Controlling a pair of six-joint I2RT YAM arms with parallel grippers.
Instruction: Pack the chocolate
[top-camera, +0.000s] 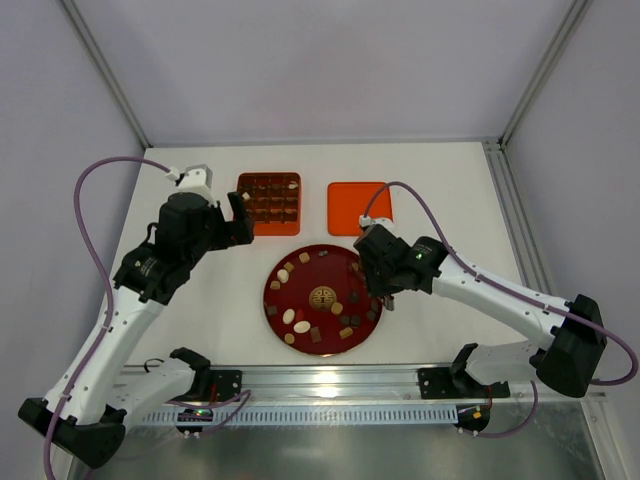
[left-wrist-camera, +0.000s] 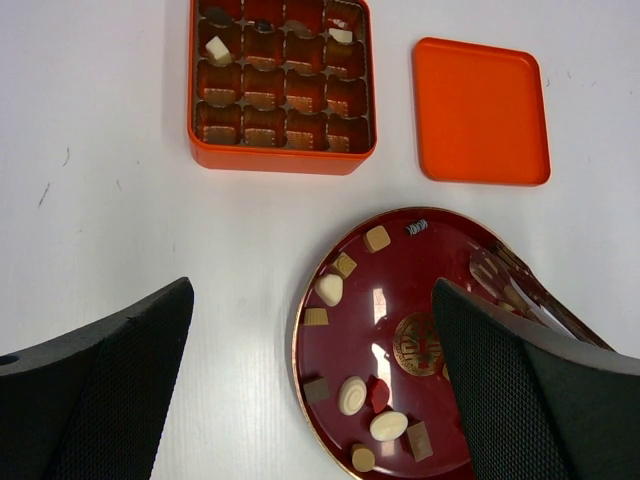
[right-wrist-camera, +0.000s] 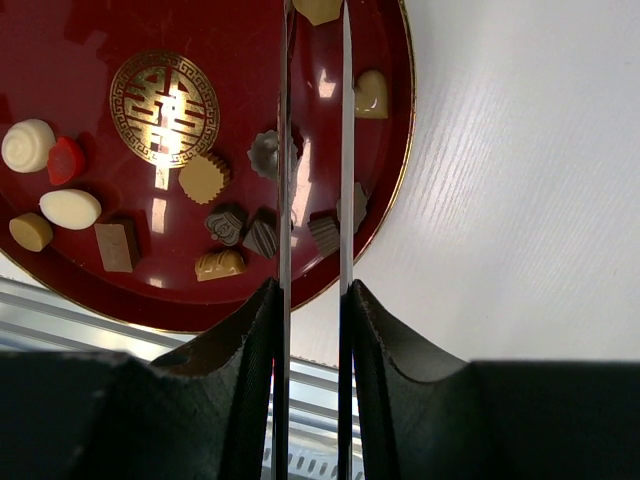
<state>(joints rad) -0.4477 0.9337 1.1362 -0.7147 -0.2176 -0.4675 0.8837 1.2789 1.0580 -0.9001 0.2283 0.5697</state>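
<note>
Several small chocolate pieces (top-camera: 301, 326) in dark brown, tan and cream-white lie scattered on a round red plate (top-camera: 320, 275). My right gripper (top-camera: 378, 262) hangs over the plate's right side, shut on thin metal tongs (right-wrist-camera: 284, 150). The tong blades stand close together and run past a tan chocolate (right-wrist-camera: 318, 8) at the frame's top, where their tips are cut off. My left gripper (left-wrist-camera: 310, 380) is open and holds nothing, above the table by the plate's (left-wrist-camera: 360, 330) left rim. An orange compartment box (left-wrist-camera: 280, 160) holds two white pieces (left-wrist-camera: 217, 48) and a few dark ones.
The orange square lid (top-camera: 357, 207) lies flat to the right of the box (top-camera: 269, 203), behind the plate. A metal rail (top-camera: 330, 378) runs along the table's near edge. Grey frame posts stand at the back corners.
</note>
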